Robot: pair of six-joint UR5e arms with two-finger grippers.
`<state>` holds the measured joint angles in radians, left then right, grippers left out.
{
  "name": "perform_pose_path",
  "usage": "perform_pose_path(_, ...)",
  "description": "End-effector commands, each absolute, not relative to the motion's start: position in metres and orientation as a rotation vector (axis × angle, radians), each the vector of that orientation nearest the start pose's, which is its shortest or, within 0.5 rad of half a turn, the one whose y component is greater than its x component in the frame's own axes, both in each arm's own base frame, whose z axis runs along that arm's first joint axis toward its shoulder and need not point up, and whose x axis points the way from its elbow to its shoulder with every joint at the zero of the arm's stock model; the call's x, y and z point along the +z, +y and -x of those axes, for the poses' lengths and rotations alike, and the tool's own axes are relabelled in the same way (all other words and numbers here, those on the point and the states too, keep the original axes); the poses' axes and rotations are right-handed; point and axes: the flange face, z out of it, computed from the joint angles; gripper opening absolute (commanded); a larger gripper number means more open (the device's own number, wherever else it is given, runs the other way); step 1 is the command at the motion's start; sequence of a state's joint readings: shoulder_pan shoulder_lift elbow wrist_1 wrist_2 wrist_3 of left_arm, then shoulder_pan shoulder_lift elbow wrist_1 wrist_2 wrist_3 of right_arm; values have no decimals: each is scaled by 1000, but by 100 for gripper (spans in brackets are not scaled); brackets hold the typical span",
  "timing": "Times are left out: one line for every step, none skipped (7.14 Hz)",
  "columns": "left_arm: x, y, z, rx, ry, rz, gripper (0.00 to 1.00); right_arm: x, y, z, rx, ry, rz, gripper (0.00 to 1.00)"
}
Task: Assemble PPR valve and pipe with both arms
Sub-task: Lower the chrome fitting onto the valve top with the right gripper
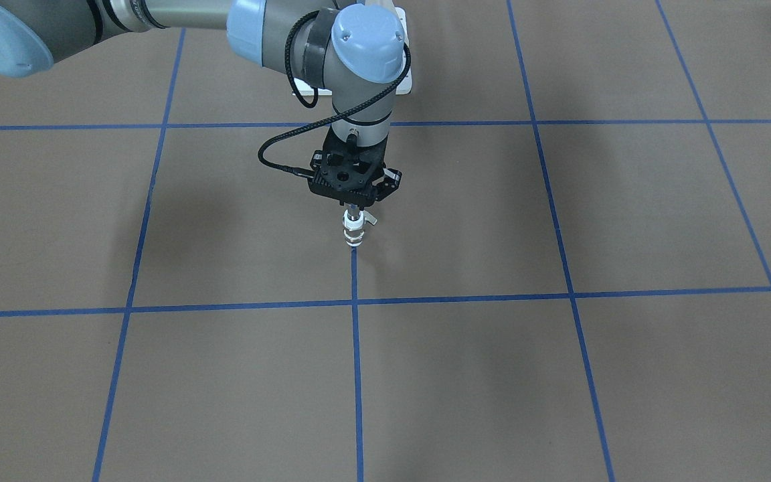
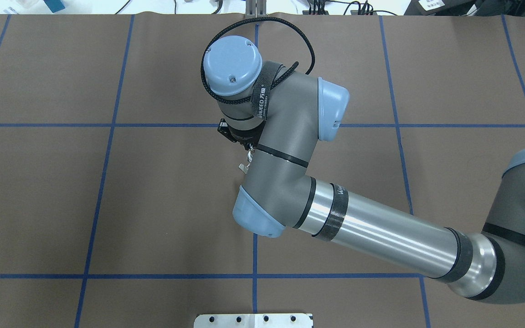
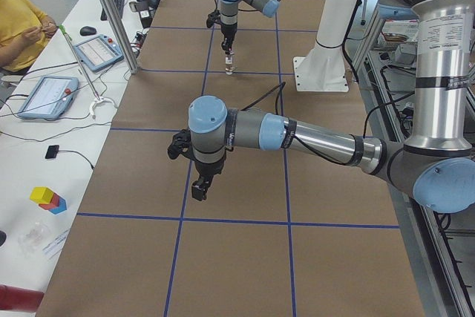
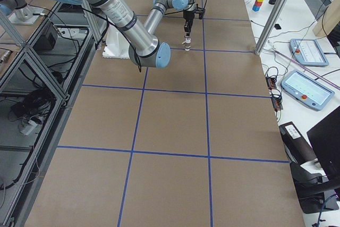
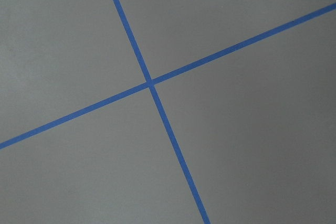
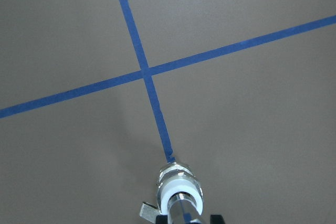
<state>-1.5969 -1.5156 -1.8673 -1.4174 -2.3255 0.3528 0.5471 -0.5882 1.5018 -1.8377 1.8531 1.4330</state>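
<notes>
The white PPR valve (image 1: 353, 234) stands upright on the brown table at the end of a blue tape line, its grey lever (image 1: 371, 219) to one side. The silver pipe (image 1: 355, 213) sticks up out of its top. My right gripper (image 1: 355, 206) points straight down and is shut on the pipe. The right wrist view shows the valve (image 6: 180, 188) and pipe (image 6: 181, 206) from above. In the overhead view the right arm hides nearly all of it. My left gripper (image 3: 199, 188) hangs over bare table, far from the valve; I cannot tell whether it is open or shut.
Blue tape lines (image 1: 355, 304) divide the brown table into squares. The white pedestal (image 3: 326, 35) stands beside the valve's square. An operators' bench with tablets (image 3: 46, 96) and coloured blocks (image 3: 47, 199) runs along the far side.
</notes>
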Motion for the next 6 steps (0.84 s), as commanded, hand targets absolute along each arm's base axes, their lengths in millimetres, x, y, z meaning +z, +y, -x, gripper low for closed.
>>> perform_pose_path(556,-461,77,344,729,-226,100,105,-470,569,300,-698,42,0)
perform_pose_path(556,-461,77,344,729,-226,100,105,-470,569,299,-698,41,0)
perform_pose_path(556,-461,77,344,729,-226,100,107,-470,570,298,-695,42,0)
perform_pose_path(556,-461,77,344,729,-226,100,107,-469,569,292,-695,39,0)
perform_pose_path(555,-461,77,345,728,-228,100,107,-469,569,292,-695,39,0)
perform_pose_path(555,-461,77,345,728,-228,100,107,-469,569,290,-697,38,0)
